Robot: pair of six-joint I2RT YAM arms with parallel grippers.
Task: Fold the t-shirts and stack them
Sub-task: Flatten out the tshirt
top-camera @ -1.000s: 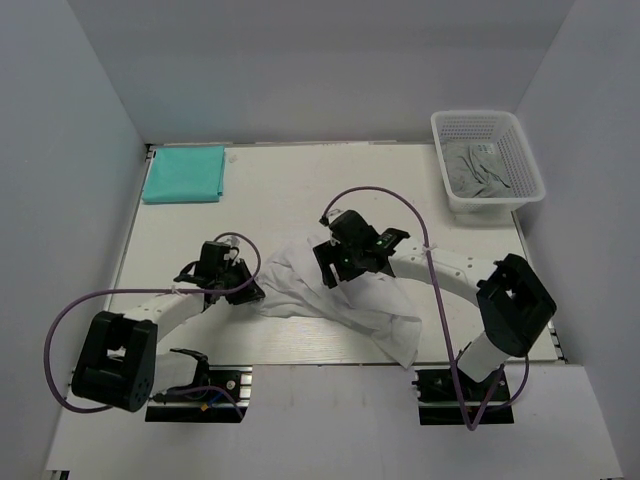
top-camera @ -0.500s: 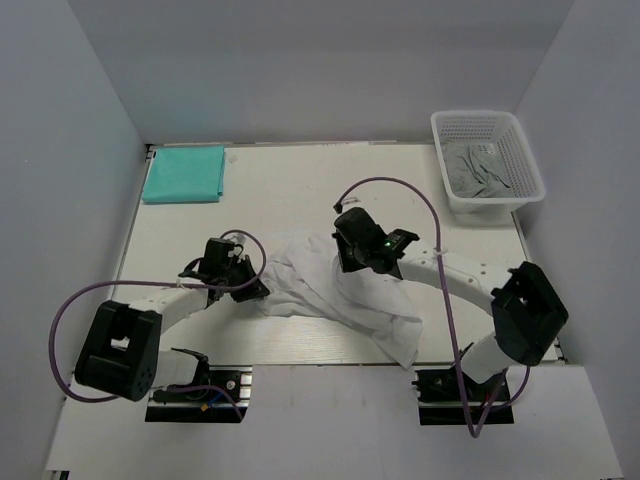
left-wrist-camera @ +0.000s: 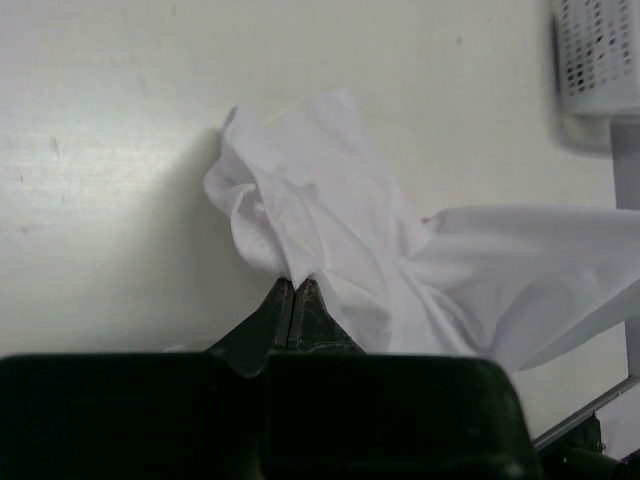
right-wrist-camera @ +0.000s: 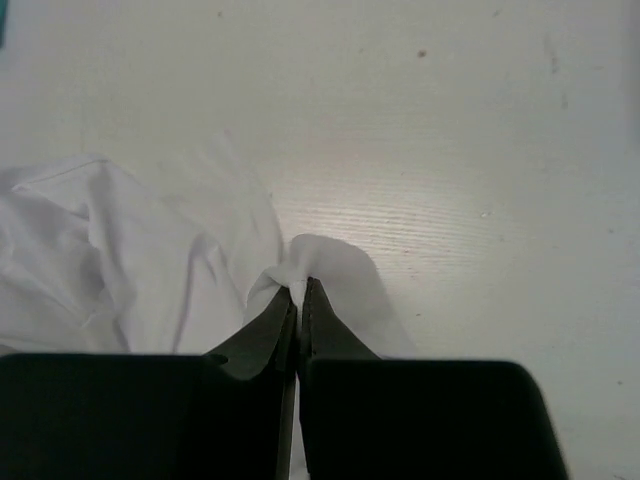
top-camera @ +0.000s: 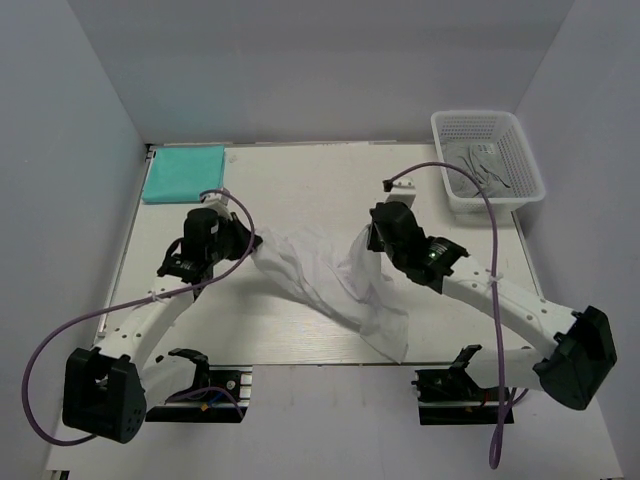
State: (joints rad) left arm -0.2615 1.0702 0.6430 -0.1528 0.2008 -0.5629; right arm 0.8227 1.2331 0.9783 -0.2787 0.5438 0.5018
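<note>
A crumpled white t-shirt hangs stretched between both grippers above the middle of the table. My left gripper is shut on its left edge; in the left wrist view the closed fingertips pinch a bunch of the white t-shirt. My right gripper is shut on the shirt's upper right part; the right wrist view shows its gripper clamping a small fold of white t-shirt. A folded teal t-shirt lies flat at the table's far left corner.
A white mesh basket holding grey cloth stands at the far right corner. The shirt's lower tail trails toward the table's near edge. Purple cables loop over both arms.
Both arms have moved away from the near edge and apart, lifting and stretching the white t-shirt between them. The right gripper closed on the cloth during this second.
</note>
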